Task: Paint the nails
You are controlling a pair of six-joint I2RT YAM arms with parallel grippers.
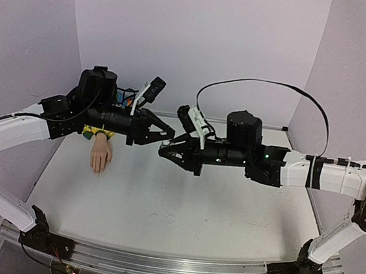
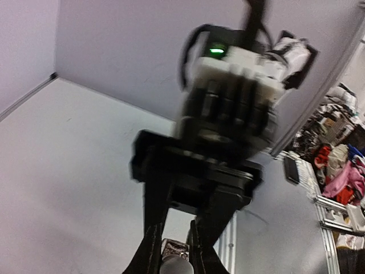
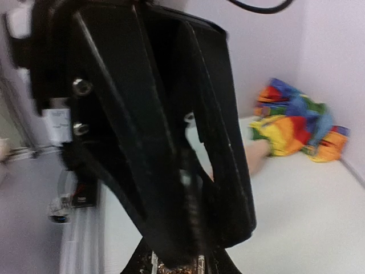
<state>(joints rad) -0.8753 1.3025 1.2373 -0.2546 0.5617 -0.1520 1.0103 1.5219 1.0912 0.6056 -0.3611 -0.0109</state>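
Note:
The pale mannequin hand point(image 1: 101, 156) lies palm down at the left of the table, fingers toward me, its rainbow sleeve point(image 1: 98, 133) behind it. Its nails are too small to make out. My left gripper point(image 1: 170, 134) and right gripper point(image 1: 164, 150) meet tip to tip above the table's middle, right of the hand. In the left wrist view my left gripper point(image 2: 171, 269) is shut on a grey-white cap point(image 2: 174, 266), with a glittery bottle point(image 2: 174, 248) just beyond it. In the right wrist view my right gripper point(image 3: 177, 267) is shut on that glittery bottle point(image 3: 171, 268). The hand point(image 3: 256, 155) and sleeve point(image 3: 296, 120) show blurred behind.
Pale purple walls close the table at back and sides. A metal rail point(image 1: 157, 267) runs along the near edge. A black cable point(image 1: 266, 83) arcs over the right arm. Clutter point(image 2: 342, 165) lies off the table's near edge.

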